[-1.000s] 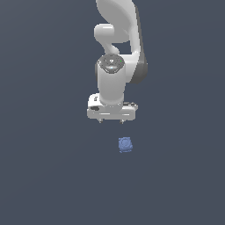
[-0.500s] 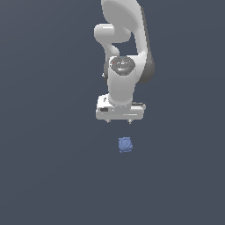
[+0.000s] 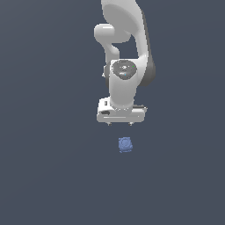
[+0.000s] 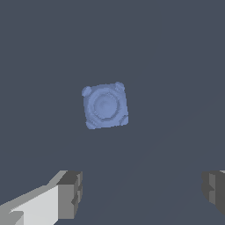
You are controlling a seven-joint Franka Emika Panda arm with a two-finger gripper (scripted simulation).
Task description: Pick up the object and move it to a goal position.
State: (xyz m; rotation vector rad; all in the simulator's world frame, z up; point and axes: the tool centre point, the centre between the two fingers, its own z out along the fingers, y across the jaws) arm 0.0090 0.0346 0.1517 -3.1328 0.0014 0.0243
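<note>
The object (image 3: 125, 145) is a small periwinkle-blue lumpy thing with a circular mark, lying on the dark grey floor. In the wrist view it (image 4: 105, 106) shows as a rounded square with bumps at its corners. My white gripper (image 3: 120, 124) hangs above the floor, apart from the object, which shows just below it in the exterior view. The jaws stand wide apart and hold nothing; one grey fingertip (image 4: 70, 194) and the other show at the wrist picture's edges, with the object not between them.
The floor (image 3: 52, 176) is a plain dark grey surface. The white arm (image 3: 125, 44) rises above the gripper toward the top of the exterior view.
The arm has moved toward the exterior view's right and lower, bringing the gripper closer to the object. The object has not moved. The jaws stay open.
</note>
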